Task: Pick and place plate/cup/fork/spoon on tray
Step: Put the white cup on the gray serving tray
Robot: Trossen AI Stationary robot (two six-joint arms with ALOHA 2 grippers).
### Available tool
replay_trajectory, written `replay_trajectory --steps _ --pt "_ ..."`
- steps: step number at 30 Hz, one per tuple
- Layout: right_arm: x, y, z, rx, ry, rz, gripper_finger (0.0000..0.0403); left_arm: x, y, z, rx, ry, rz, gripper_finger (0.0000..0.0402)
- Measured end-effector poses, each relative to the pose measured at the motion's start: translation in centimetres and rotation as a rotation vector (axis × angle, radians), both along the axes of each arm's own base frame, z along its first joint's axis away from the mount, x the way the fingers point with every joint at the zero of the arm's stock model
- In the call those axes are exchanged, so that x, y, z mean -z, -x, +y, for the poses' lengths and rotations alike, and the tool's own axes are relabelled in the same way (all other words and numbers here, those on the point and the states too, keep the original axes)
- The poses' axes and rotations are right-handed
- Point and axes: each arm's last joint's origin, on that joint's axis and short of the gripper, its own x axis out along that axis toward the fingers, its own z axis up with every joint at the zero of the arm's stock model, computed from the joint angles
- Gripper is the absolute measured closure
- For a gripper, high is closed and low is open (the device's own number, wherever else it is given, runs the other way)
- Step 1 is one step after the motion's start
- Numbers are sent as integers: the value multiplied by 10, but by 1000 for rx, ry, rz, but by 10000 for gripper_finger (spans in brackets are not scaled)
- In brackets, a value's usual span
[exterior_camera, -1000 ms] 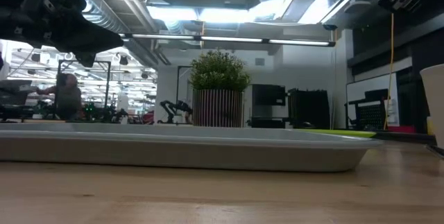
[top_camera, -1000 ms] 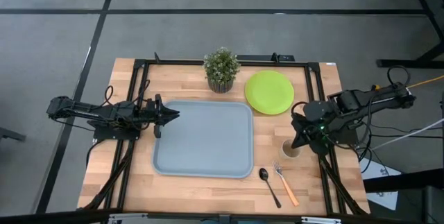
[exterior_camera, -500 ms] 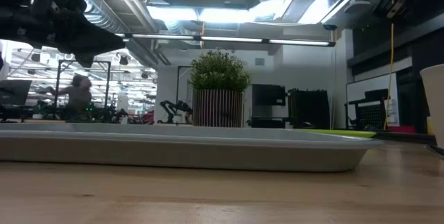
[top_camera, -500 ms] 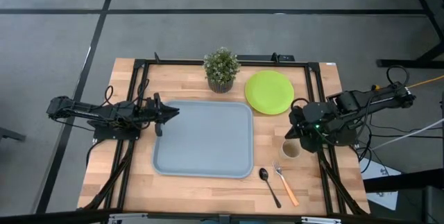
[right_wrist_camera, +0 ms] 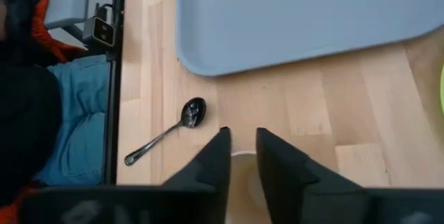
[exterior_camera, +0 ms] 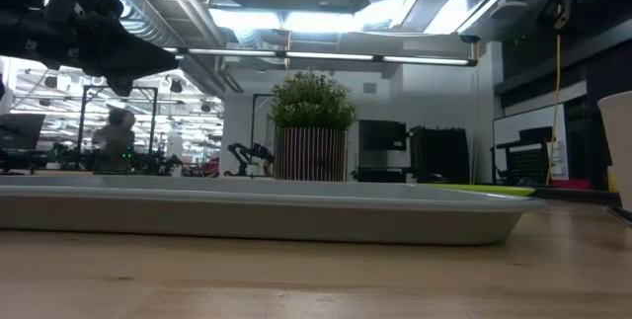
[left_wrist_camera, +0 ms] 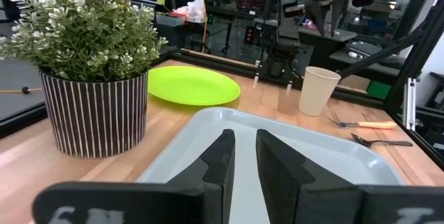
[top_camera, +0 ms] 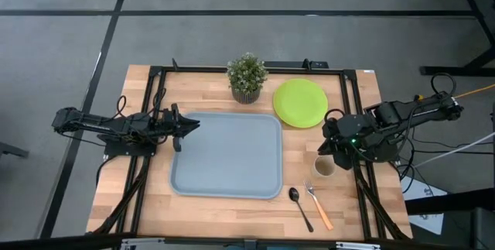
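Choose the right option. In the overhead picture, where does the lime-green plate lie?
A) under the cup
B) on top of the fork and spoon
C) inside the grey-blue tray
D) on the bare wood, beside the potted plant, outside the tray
D: the plate rests on the wooden table just right of the potted plant, beyond the far right corner of the tray, which holds nothing.
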Motion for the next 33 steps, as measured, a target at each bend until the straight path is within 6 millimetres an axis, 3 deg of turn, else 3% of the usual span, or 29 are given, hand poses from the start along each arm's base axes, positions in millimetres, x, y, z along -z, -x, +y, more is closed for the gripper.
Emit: replay_trajectory --steps 6,15,21,25,33 --pt "1 2 -1 11 5 24 268 0 0 0 0 0 0 348" --pt "10 13 -7 47 159 138 261 0 0 0 0 0 0 348" --pt "-27 11 -4 -48 132 -20 261 0 0 1 -23 1 0 348" --pt "-44 11 2 -90 152 -28 261 0 0 1 -24 2 0 348" --pt "-20 -14 29 -142 191 210 261 0 0 1 -24 2 1 348"
